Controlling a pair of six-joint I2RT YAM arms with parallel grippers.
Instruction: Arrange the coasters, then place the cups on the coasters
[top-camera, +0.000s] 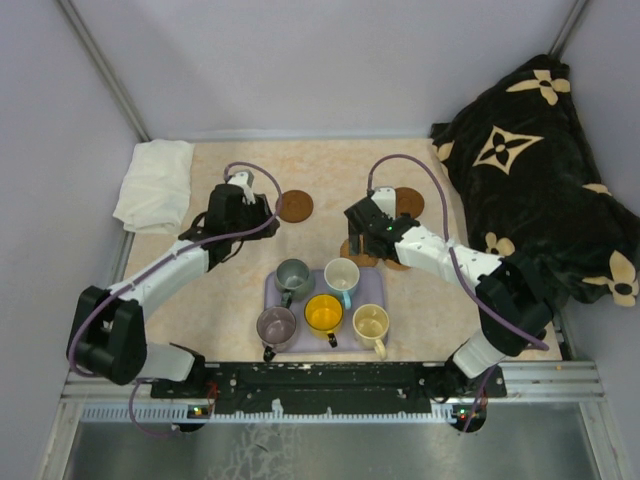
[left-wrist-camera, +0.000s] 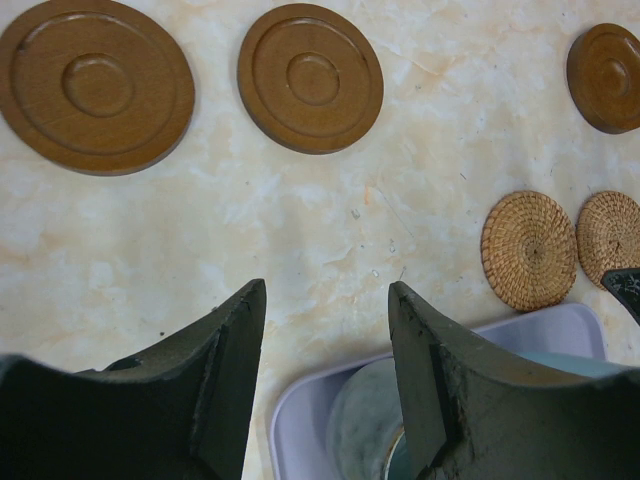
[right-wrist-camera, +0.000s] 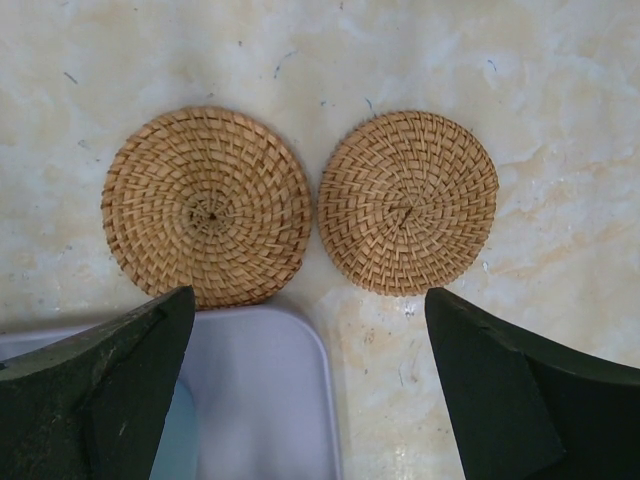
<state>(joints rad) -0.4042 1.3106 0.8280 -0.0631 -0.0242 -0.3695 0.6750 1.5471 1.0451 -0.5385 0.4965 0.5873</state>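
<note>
Three wooden ringed coasters (left-wrist-camera: 97, 85) (left-wrist-camera: 310, 78) (left-wrist-camera: 605, 64) lie on the table, apart from each other. Two woven straw coasters (right-wrist-camera: 207, 207) (right-wrist-camera: 408, 202) lie side by side just past the lavender tray's (right-wrist-camera: 260, 390) corner. On the tray (top-camera: 372, 290) stand the grey-green cup (top-camera: 293, 275), the white and light blue cup (top-camera: 342, 274), the mauve cup (top-camera: 276, 325), the orange-yellow cup (top-camera: 324, 313) and the cream cup (top-camera: 371, 322). My left gripper (left-wrist-camera: 325, 290) is open and holds nothing, above the table past the tray's far left corner. My right gripper (right-wrist-camera: 310, 295) is wide open and holds nothing, over the woven coasters.
A folded white cloth (top-camera: 156, 183) lies at the far left of the table. A dark blanket with cream flower shapes (top-camera: 540, 170) is heaped along the right side. Grey walls close the table in at the back and sides.
</note>
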